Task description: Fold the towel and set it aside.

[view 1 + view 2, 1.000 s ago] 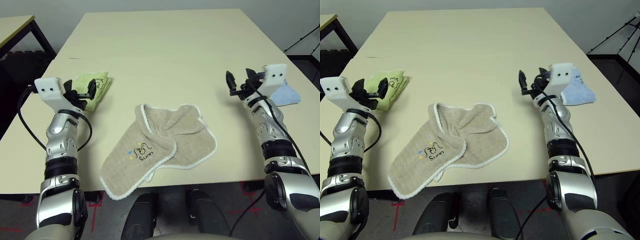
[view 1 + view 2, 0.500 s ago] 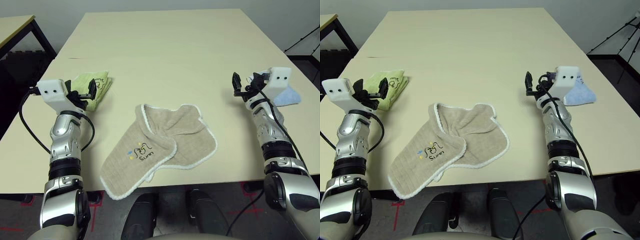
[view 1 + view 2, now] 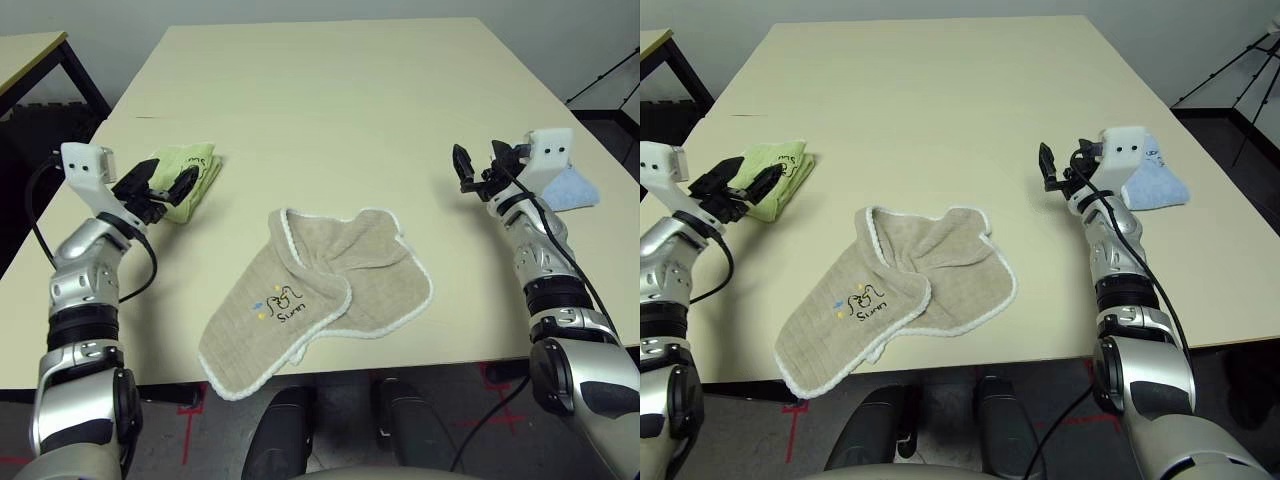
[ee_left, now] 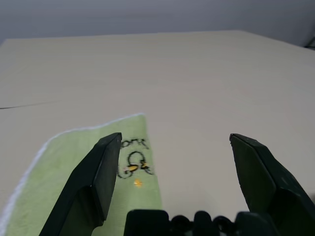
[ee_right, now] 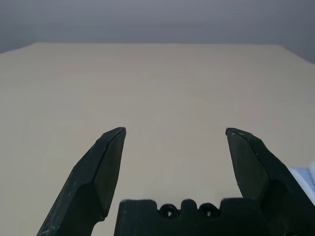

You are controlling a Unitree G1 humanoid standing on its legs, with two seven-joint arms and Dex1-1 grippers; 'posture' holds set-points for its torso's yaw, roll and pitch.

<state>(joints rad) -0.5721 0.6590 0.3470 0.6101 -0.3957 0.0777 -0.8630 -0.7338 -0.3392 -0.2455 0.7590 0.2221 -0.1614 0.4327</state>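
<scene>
Black at both fingers, and spread wide apart at the left gripper (image 4: 175,134), with nothing pinched between the tips. Held beside and partly in front of the lime-green towel (image 3: 208,165), toward the left side of the table (image 3: 320,120); hard to tell whether in contact with that cloth. Angled with tips pointing away from the robot's body and somewhat inward, well apart from the beige towel (image 3: 285,310).

Spread just as wide at the right gripper (image 5: 175,129), again with nothing caught between the tips. Set over the right part of the table, near the light blue towel (image 3: 570,190), with bare tabletop ahead of both fingers. Well apart from the beige towel here too.

Beige, with white fluffy edging, in the middle of the near part of the table, between the two forearms: the beige towel, touched by neither gripper. Spread loosely and unevenly, with one part lapped over another and soft creases toward the far right portion. Turned up on the nearer left part: a dark embroidered logo with lettering and small coloured dots. Stretched at the near left corner past the table's near edge. Folded, by contrast, on the lime-green towel at far left, with dark embroidery on top.
</scene>
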